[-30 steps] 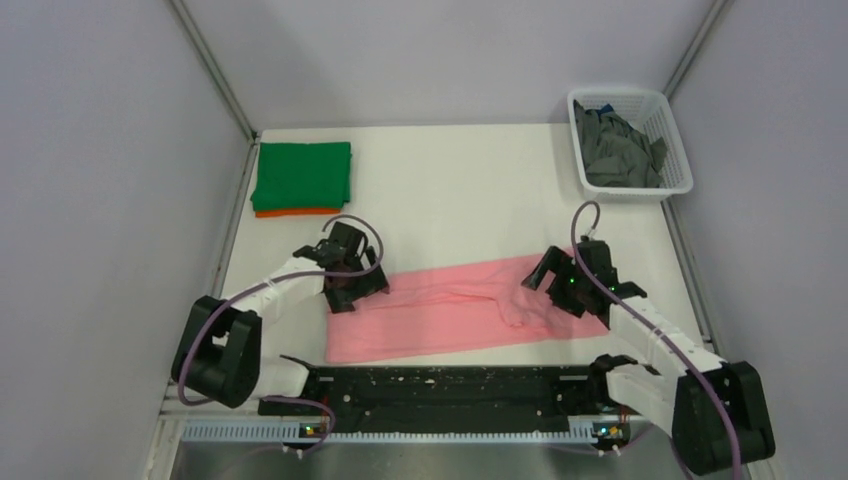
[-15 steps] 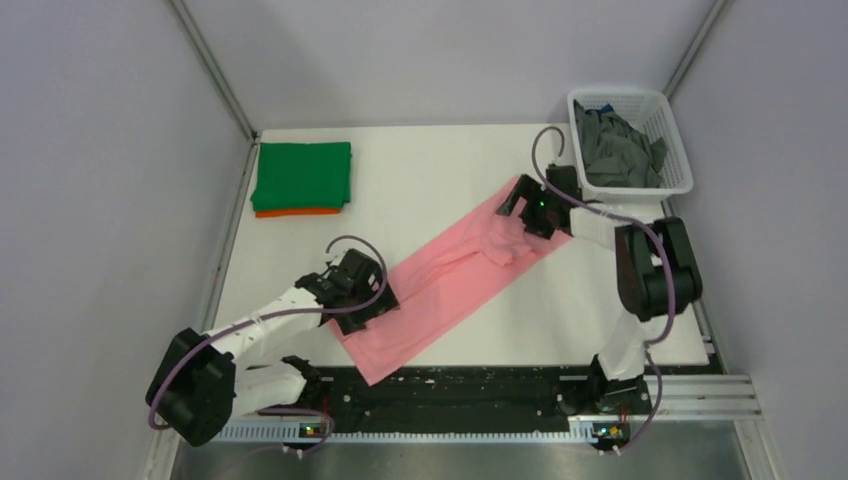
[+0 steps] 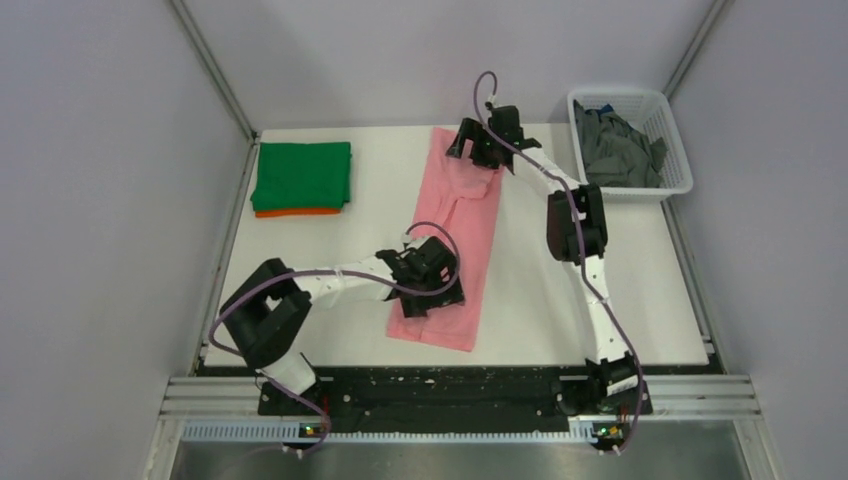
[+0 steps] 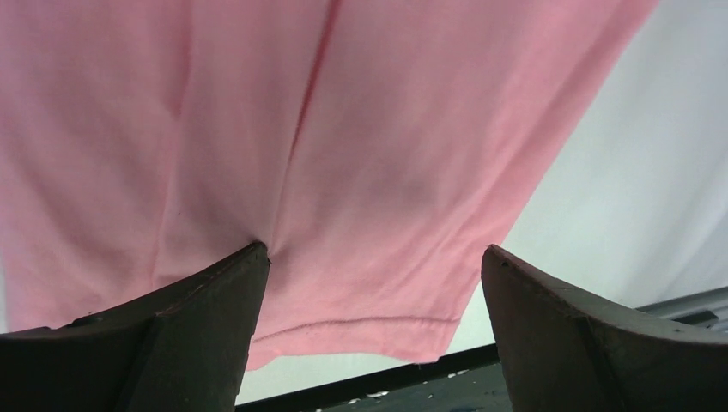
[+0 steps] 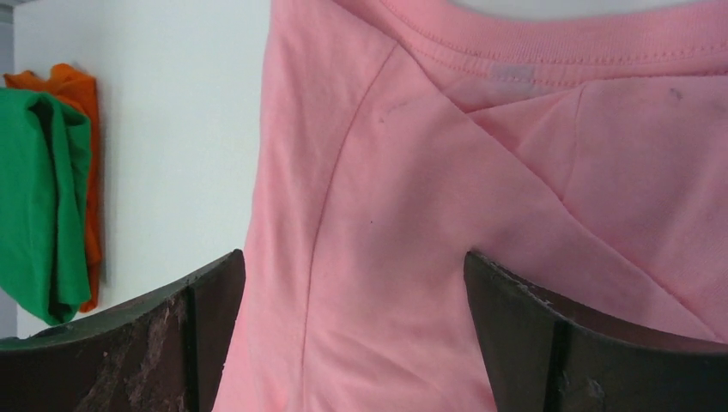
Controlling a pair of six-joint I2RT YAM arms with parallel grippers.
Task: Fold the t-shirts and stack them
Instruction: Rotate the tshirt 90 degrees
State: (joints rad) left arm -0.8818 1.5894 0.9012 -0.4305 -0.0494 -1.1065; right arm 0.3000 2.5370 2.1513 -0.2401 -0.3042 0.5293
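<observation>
The light pink t-shirt [image 3: 478, 225] lies folded into a long strip running from the back of the table to the front. My left gripper [image 3: 432, 287] is over its near end, jaws wide open, with the hem of the pink t-shirt [image 4: 378, 172] between the fingers [image 4: 202, 330]. My right gripper [image 3: 478, 150] is at the far end, open, over the collar part of the pink t-shirt [image 5: 403, 257]. The folded green t-shirt [image 3: 302, 174] lies on the orange t-shirt [image 3: 297, 212] at the back left. Dark grey t-shirts [image 3: 617, 152] fill the basket.
The white lattice basket [image 3: 630, 95] stands at the back right corner. The black rail [image 3: 440, 390] runs along the table's near edge. Grey walls close in the left, back and right. The green and orange stack [image 5: 43, 206] shows at the left of the right wrist view.
The pink t-shirt has swung from lying across the front to lying front to back. My right gripper moved far back and left; my left gripper moved right towards the centre.
</observation>
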